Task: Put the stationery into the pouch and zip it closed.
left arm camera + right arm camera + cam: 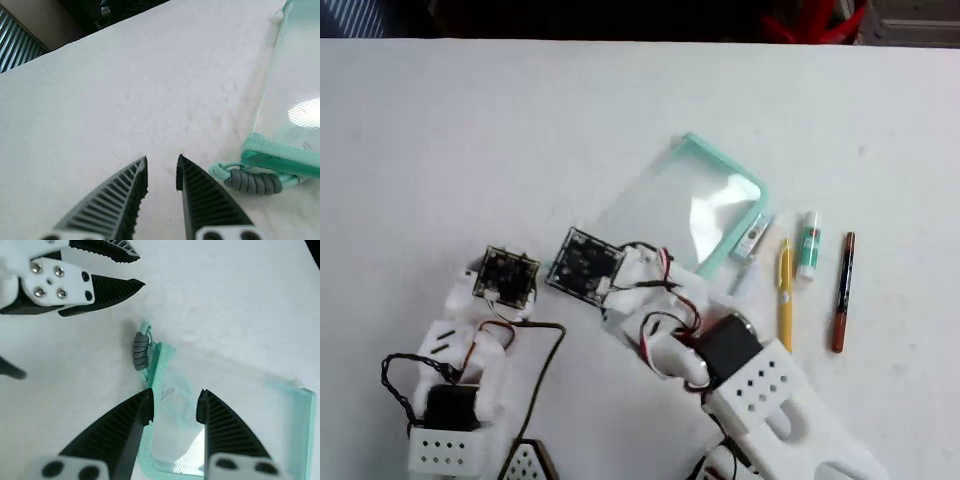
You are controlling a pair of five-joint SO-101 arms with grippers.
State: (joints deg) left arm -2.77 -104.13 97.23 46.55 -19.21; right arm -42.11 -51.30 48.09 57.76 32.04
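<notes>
A clear pouch [685, 200] with mint-green trim lies flat mid-table. Its grey zipper pull [141, 351] hangs on a mint cord at one corner. My right gripper [174, 402] is open, its fingers straddling the pouch's green edge [159, 372] near that corner. My left gripper [161, 172] is slightly open over bare table, just short of the zipper pull [252, 181], and it holds nothing. To the right of the pouch lie a small white item [752, 238], a yellow pen [785, 295], a green-and-white stick [808, 245] and a brown pen [842, 292].
The white table [470, 130] stretches wide to the left and behind the pouch. Both arms' bodies and cables crowd the near edge. The left gripper [140, 271] sits close to the right one, beside the pouch corner.
</notes>
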